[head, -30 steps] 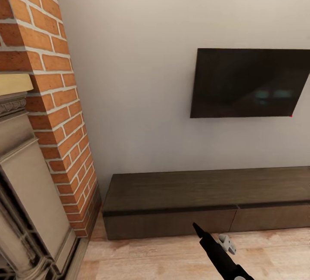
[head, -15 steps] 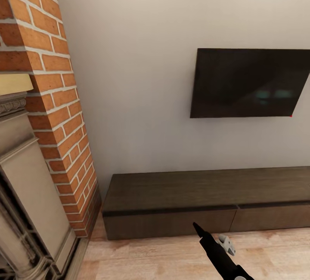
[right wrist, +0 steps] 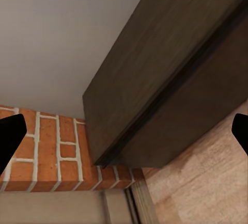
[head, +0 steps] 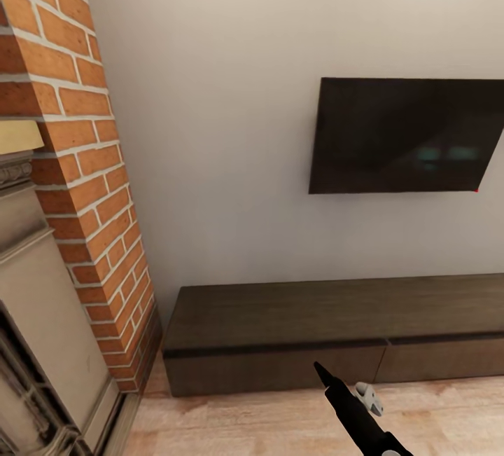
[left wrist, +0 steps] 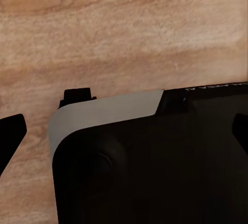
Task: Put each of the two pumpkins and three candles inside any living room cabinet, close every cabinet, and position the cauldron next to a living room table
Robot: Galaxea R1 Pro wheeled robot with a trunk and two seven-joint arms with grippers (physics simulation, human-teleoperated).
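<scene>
Your head camera has shifted a bit since half a second ago: the brick column [head: 84, 183] and the fireplace surround [head: 42, 344] sit a touch further left and lower in the head view, and the cabinet [head: 294, 316] has slid down slightly with them. The near things spread outward, so that's your base rolling forward, not the furniture moving. The TV [head: 409, 135] on the wall barely budges.

Your right gripper [head: 343, 394] sits in the same spot in the head view as before, with its dark finger aimed up at the cabinet front. The cabinet is just ahead of it, past a strip of wood floor [head: 280, 421], and its drawer fronts look closed. In the right wrist view the two fingertips [right wrist: 10, 133] show at opposite edges, well apart, with the cabinet's end corner [right wrist: 170, 74] and the brick base between them, so that gripper is spread wide with nothing in it.

In the left wrist view the left gripper [left wrist: 124, 131] is spread too, its fingertips at either edge, pointing down at the robot's own dark base [left wrist: 155, 167] and the floor.
</scene>
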